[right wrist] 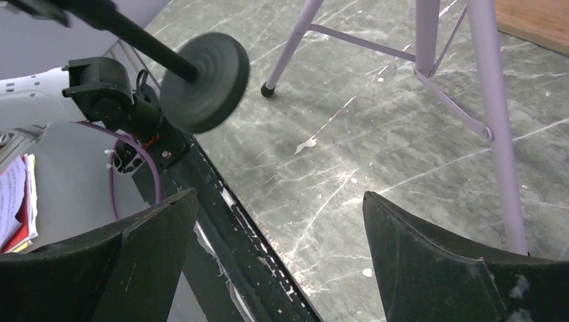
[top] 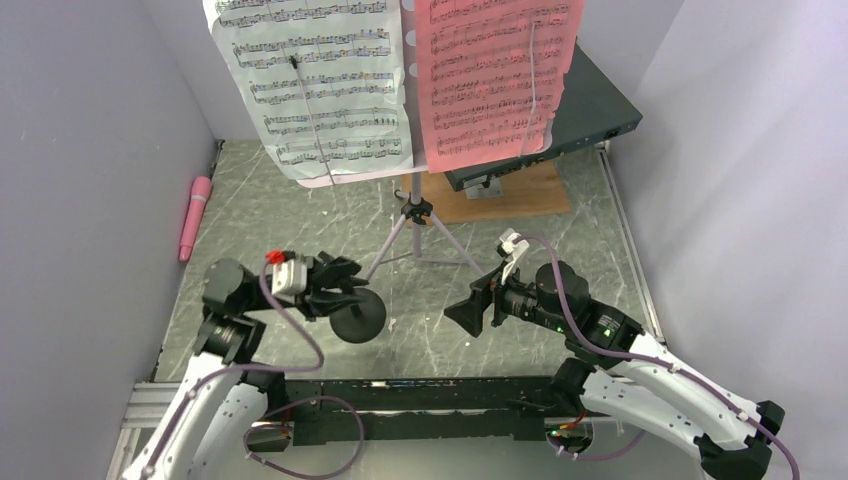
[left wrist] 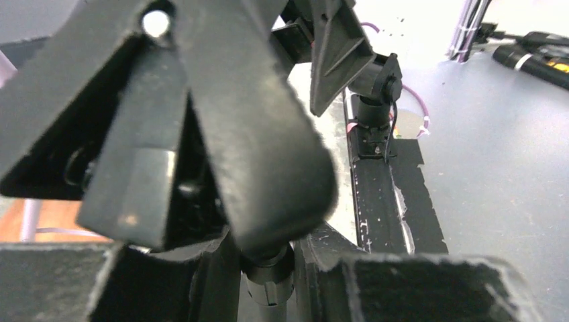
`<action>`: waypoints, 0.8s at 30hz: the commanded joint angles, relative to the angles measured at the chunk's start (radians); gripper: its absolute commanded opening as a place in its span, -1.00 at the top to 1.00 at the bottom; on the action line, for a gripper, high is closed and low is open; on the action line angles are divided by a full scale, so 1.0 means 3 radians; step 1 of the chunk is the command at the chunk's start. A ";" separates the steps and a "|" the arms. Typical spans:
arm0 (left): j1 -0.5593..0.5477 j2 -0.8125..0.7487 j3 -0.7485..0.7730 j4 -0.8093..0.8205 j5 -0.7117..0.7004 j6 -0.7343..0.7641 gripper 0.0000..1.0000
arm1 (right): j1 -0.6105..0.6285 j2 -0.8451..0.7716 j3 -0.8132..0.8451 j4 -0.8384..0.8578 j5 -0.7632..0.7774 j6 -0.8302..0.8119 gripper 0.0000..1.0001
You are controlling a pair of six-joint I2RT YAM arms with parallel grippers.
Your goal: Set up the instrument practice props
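Grey marbled bench (top: 300,200) between pale walls: we see the left gripper (top: 345,288) clamped part-way shut on the stem of the small black mic stand (top: 358,320). The stand is tipped, its stem slanting and its round base toward the right gripper (top: 470,305), which gapes wide and empty just right of it. We find the pink microphone (top: 194,215) far left along the wall, nearer the left arm.
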 commanded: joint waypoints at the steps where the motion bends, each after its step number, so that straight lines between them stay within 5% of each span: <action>1: -0.0134 0.0660 -0.0145 0.2459 0.0253 -0.0871 1.00 | -0.0002 -0.0086 0.0060 0.0152 0.0166 0.0140 -0.90; 6: -0.0287 0.1418 -0.0235 0.4051 0.0321 -0.1825 1.00 | -0.0002 -0.0190 0.0039 0.0087 0.0267 0.0192 -0.90; 9: -0.0395 0.1727 -0.0260 0.4317 0.0323 -0.1956 1.00 | -0.0003 -0.0204 -0.0013 0.0138 0.0287 0.0208 -0.90; 11: -0.0555 0.1749 -0.0319 0.4121 0.0250 -0.1669 1.00 | -0.0002 -0.0175 -0.0041 0.0190 0.0263 0.0209 -0.90; 17: -0.1180 0.1390 -0.0338 0.1682 -0.0523 0.0353 1.00 | -0.0002 -0.0140 -0.0105 0.0327 0.0174 0.0232 -0.90; 24: -0.1291 0.1913 -0.0524 0.2266 -0.0970 -0.0019 1.00 | -0.0001 -0.0320 -0.0217 0.0337 0.0196 0.0271 -0.90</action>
